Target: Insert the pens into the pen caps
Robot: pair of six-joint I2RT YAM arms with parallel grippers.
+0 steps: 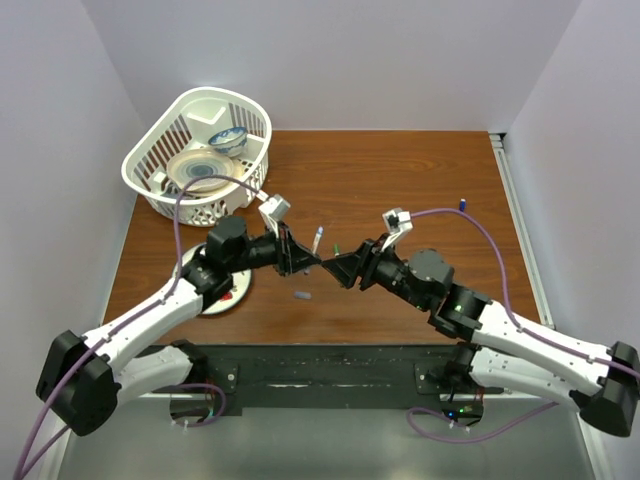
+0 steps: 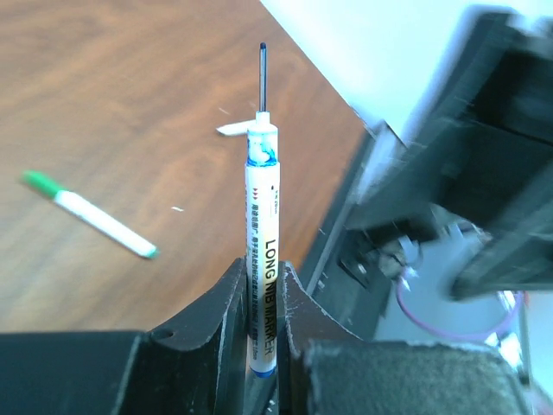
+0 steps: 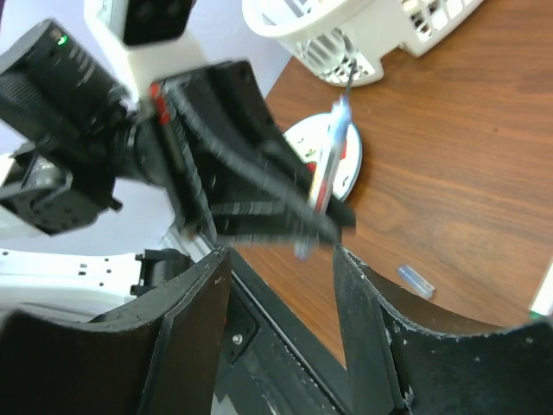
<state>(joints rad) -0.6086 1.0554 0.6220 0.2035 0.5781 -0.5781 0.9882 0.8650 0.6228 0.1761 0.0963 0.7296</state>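
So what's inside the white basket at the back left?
A tan plate and a small blue-patterned bowl behind it sit in the basket. Anything under the plate is covered.

Only legible print: "LONG NIB MARKER" in black capitals, running lengthwise along the barrel of the white marker pen (image 2: 262, 259), left wrist view — the finer print and red marks above it are too small to read.

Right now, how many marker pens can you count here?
2. One pen clamped in the left hand; a green-ended pen on the table. More may be hidden.
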